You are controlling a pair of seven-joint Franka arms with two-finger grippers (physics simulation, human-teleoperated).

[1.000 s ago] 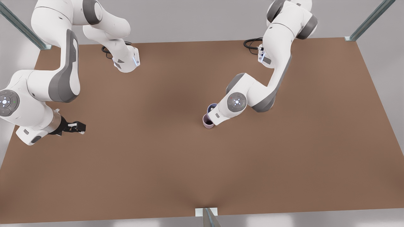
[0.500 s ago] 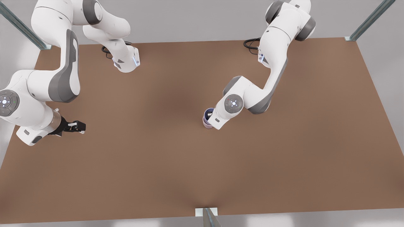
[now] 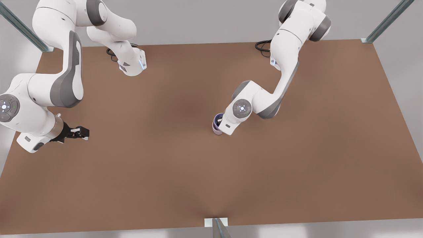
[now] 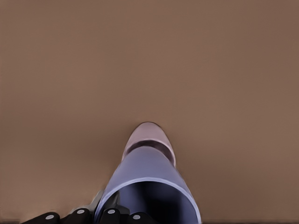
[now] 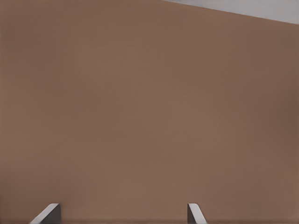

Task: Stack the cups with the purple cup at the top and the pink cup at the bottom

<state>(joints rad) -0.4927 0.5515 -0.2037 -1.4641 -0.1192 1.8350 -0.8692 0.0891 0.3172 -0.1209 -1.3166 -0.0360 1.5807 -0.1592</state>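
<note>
The left pincer (image 4: 110, 212) grasps the purple cup (image 4: 147, 186) by its rim, one finger inside the mouth; that cup sits nested in the pink cup (image 4: 148, 135), which stands on the brown counter (image 3: 165, 165) near its middle. Well apart from the pink cup, toward the front view's left, the right pincer (image 3: 81, 133) waits above the counter, fingers spread.

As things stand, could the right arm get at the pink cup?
Probably not without trouble. The right end effector waits open, far off at the front view's left, and the left end effector holds the purple cup nested in the pink cup, covering its mouth.
</note>
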